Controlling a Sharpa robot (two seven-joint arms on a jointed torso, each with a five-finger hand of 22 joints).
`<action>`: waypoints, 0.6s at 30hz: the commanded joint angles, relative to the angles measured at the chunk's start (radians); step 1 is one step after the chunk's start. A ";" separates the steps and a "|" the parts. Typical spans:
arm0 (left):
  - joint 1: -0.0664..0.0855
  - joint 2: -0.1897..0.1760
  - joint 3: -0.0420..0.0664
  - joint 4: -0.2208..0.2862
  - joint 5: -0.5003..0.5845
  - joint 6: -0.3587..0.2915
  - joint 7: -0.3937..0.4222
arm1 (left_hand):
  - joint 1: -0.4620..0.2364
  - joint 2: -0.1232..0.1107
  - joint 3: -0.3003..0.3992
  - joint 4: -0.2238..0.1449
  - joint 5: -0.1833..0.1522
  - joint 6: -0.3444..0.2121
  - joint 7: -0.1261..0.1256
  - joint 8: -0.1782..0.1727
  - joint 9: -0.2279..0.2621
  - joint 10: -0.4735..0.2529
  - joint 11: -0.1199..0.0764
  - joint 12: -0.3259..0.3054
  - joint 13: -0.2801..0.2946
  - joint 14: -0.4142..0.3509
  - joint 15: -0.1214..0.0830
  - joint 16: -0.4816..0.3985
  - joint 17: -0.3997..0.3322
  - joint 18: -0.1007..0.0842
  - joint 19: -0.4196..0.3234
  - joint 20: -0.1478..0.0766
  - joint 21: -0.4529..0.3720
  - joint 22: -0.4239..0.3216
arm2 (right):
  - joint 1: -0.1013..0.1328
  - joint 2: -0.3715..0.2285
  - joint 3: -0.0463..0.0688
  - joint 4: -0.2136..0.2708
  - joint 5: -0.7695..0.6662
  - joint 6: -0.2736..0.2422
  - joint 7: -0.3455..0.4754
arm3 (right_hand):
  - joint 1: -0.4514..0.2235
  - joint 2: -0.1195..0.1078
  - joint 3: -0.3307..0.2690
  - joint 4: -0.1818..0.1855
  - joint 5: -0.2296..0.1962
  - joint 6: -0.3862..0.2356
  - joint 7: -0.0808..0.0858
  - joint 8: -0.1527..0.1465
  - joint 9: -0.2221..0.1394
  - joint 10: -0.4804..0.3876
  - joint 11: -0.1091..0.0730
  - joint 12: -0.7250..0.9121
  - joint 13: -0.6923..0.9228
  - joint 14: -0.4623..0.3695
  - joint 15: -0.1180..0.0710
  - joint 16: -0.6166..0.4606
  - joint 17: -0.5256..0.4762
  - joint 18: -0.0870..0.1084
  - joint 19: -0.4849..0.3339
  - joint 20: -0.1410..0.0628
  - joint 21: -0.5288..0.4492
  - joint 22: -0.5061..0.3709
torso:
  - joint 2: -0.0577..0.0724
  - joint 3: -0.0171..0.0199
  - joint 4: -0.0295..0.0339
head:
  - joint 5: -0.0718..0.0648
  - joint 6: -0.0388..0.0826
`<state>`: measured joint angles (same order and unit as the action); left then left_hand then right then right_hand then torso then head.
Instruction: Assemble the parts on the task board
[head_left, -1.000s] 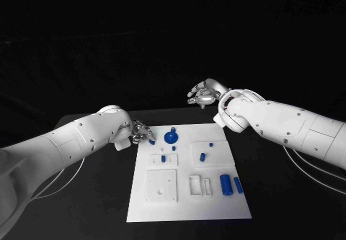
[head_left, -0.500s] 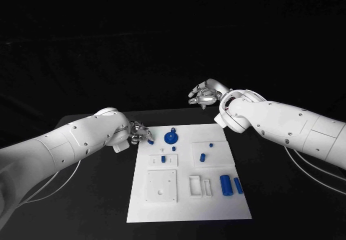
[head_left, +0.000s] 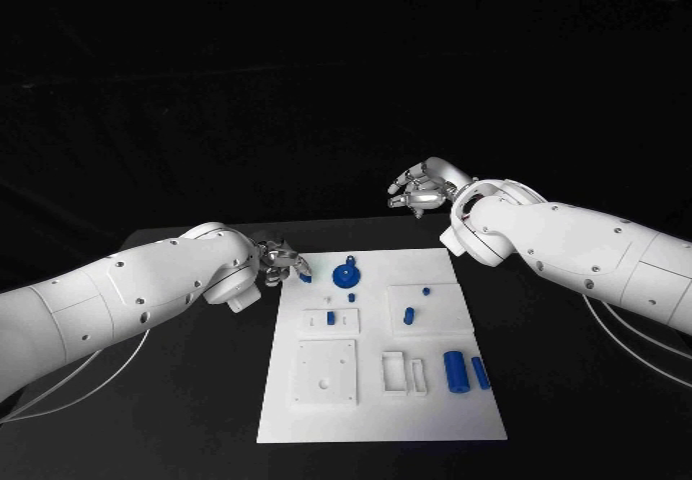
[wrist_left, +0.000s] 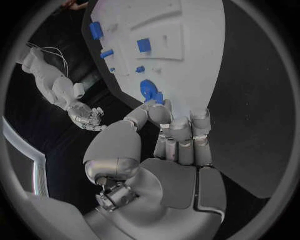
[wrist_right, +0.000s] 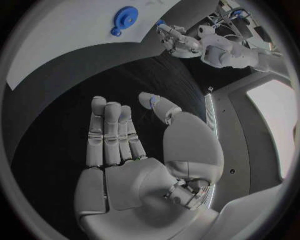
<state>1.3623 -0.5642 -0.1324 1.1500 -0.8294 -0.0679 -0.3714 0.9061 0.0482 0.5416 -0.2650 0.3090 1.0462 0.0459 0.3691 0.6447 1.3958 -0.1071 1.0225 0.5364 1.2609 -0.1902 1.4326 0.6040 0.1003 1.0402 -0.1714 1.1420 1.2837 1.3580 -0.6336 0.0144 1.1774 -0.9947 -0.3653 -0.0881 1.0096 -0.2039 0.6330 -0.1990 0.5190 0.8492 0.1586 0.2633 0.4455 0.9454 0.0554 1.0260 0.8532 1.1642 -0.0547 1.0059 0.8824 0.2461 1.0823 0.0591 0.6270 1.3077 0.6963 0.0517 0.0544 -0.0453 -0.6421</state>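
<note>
the left hand (head_left: 278, 266) sits at the far left corner of the task board (head_left: 379, 415), fingers curled in together, and a small blue piece (head_left: 304, 279) shows right at its fingertips; in the left wrist view a bit of blue (wrist_left: 157, 98) peeks out between thumb and fingertips, so i'd judge it is pinching a part there, though the contact itself is half hidden. the right hand (head_left: 423, 190) hangs in the air beyond the board's far right corner, well apart from everything, holding nothing, fingers loosely apart and slightly bent. this looks like an early step: one small part being picked at the far edge while most others lie loose. the next move, i'd guess, calls for carrying that lifted piece to its seat, keeping it from twisting in such a narrow pinch. on the white board, a round blue disc with a small tab (head_left: 346, 274) lies near the far edge, just beside the left hand. two small blue bits (head_left: 408, 315) rest on a raised square toward the right edge, another (head_left: 330, 318) on a smaller square mid-board, and two blue cylinders (head_left: 456, 371) lie side by side near the right edge, closer to the near side. a larger white square plate (head_left: 326, 372) sits toward the near left.
</note>
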 joint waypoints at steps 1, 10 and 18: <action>0.000 -0.018 -0.008 0.045 0.023 -0.093 -0.004 | -0.003 -0.003 0.008 -0.002 0.010 0.087 -0.050 0.076 0.129 0.000 -0.008 -0.002 -0.001 0.022 -0.027 -0.001 0.000 0.012 0.005 -0.095 0.006 -0.002 | 0.000 -0.004 0.001 0.005 0.002 0.002 0.011 | -0.008 -0.002 -0.007 0.000 0.004 0.000 0.008 -0.004 -0.001 -0.007 -0.001 0.004 -0.002 -0.003 0.000 -0.001 -0.001 0.016 -0.004 0.001 -0.006 0.020 | -0.004 -0.0010 0.0061 | -0.002 -0.002; -0.001 -0.062 -0.041 0.143 0.022 -0.124 -0.014 | -0.006 -0.013 0.014 0.000 0.079 0.098 -0.055 0.088 0.147 0.001 -0.013 0.000 -0.001 0.023 -0.031 0.002 0.001 0.011 0.009 -0.097 0.010 -0.001 | 0.000 -0.009 0.001 0.009 0.003 0.002 0.012 | -0.007 -0.003 -0.007 -0.001 0.004 0.000 0.008 -0.004 -0.001 -0.007 -0.001 0.004 -0.002 -0.003 0.001 -0.001 -0.001 0.016 -0.004 0.001 -0.007 0.020 | -0.003 -0.0019 0.0057 | 0.001 -0.005; -0.001 -0.076 -0.079 0.189 0.002 -0.136 -0.016 | -0.009 -0.015 0.014 -0.004 0.105 0.102 -0.057 0.092 0.155 0.001 -0.015 0.002 0.000 0.023 -0.033 0.004 0.002 0.011 0.011 -0.098 0.011 -0.001 | 0.000 -0.012 0.001 0.011 0.003 0.002 0.011 | -0.006 -0.003 -0.007 -0.002 0.004 0.000 0.008 -0.004 -0.001 -0.007 -0.001 0.005 -0.003 -0.004 0.001 -0.001 -0.002 0.016 -0.005 0.001 -0.007 0.020 | -0.003 -0.0011 0.0064 | 0.004 -0.010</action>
<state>1.3605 -0.6390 -0.2126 1.3334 -0.8182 -0.1803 -0.3862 0.8882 0.0302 0.5510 -0.2662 0.4097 1.0462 0.0459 0.4157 0.6448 1.3968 -0.1134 1.0224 0.5365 1.2651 -0.1927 1.4326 0.6051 0.0928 1.0438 -0.1750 1.1499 1.2837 1.3581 -0.6456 0.0145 1.1868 -0.9932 -0.3653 -0.0865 1.0096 -0.2039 0.6302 -0.2018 0.5190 0.8495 0.1583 0.2633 0.4457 0.9454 0.0554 1.0259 0.8514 1.1642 -0.0547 1.0059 0.8825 0.2456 1.0823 0.0591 0.6270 1.3077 0.6930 0.0503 0.0601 -0.0418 -0.6505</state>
